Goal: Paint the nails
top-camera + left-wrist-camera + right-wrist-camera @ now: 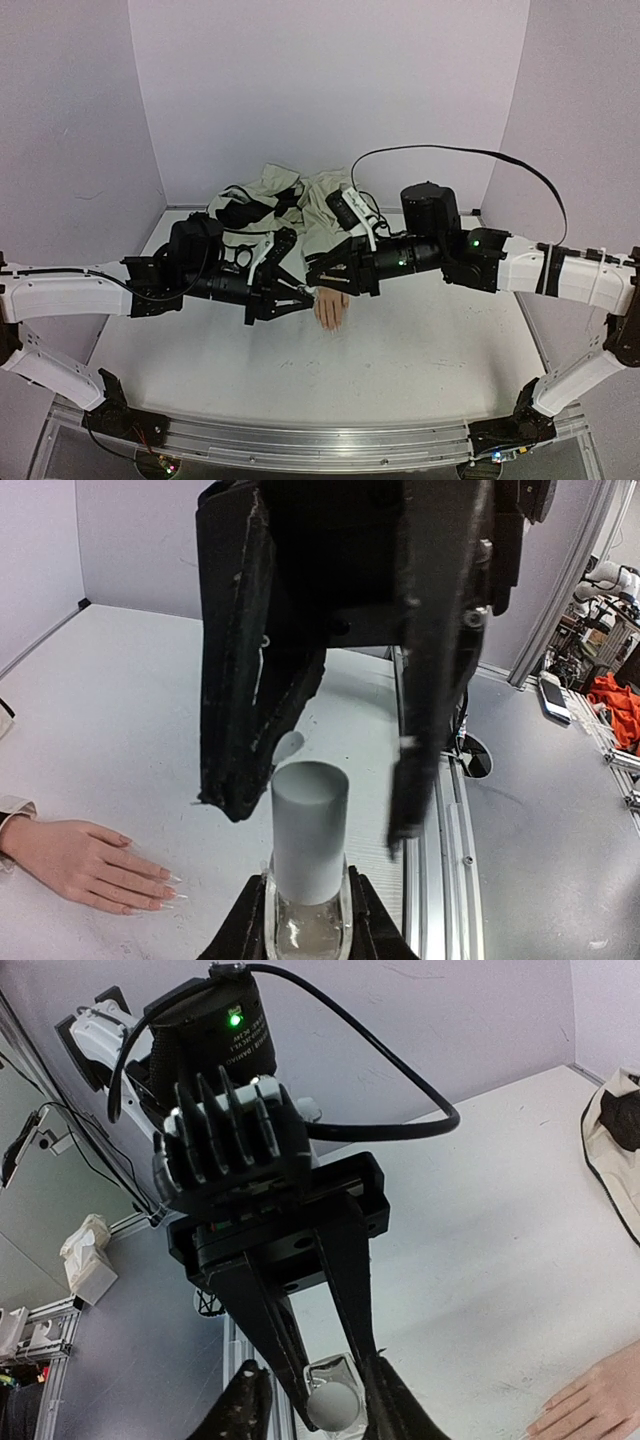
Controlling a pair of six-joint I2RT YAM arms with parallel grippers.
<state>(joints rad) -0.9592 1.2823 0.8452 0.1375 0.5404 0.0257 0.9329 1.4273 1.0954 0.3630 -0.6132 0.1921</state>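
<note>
The pale peach mannequin hand (330,308) lies palm down on the white table, and its long clear nails (170,890) point toward the table's front edge. My left gripper (308,920) is shut on a small clear glass bottle (300,935) with a tall grey-white cap (310,830), held above the table to the left of the hand. My right gripper (320,1405) hangs over that cap with a finger on each side. The jaws stand apart, with a gap showing beside the cap. In the top view both grippers (305,292) meet just left of the hand.
A cream garment with dark trim (290,200) is bunched at the back of the table behind the arms. The aluminium rail (320,440) runs along the near edge. Lilac walls close in the back and sides.
</note>
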